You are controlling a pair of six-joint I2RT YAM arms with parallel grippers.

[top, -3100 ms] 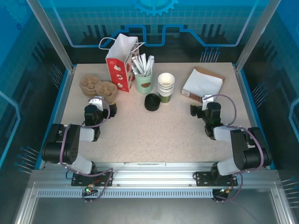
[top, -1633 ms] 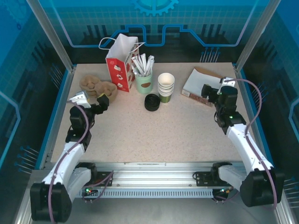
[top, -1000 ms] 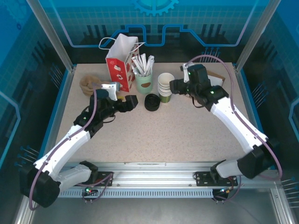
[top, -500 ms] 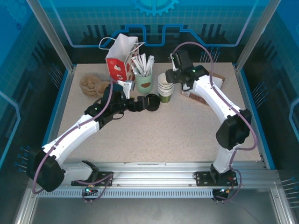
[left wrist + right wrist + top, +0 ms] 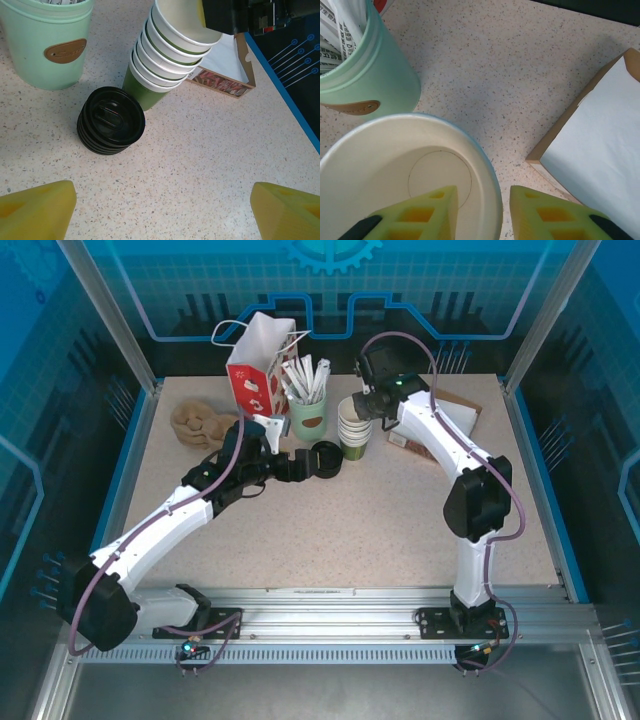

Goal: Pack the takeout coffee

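A stack of white-rimmed green cups (image 5: 354, 425) stands at the back middle, with a stack of black lids (image 5: 325, 458) just to its left. The takeout coffee, as a single lidded cup, is out of view. My right gripper (image 5: 482, 210) hangs over the stack's top cup (image 5: 380, 165), one finger inside it and one outside its rim. The jaws are narrowed, and a slim gap shows on each side of the wall. My left gripper (image 5: 162, 215) stands wide open just short of the lids (image 5: 111, 120), with bare table between its fingers.
A pale-green cup of white sticks (image 5: 308, 415) stands left of the stack, beside a red paper bag (image 5: 255, 380). A brown box of white napkins (image 5: 435, 418) lies at the back right. A cardboard cup carrier (image 5: 200, 420) sits at the back left.
My right arm swung left from the napkin box to the cup stack, and its jaws narrowed round the top cup's rim. The left gripper advanced right to the lids, still open.
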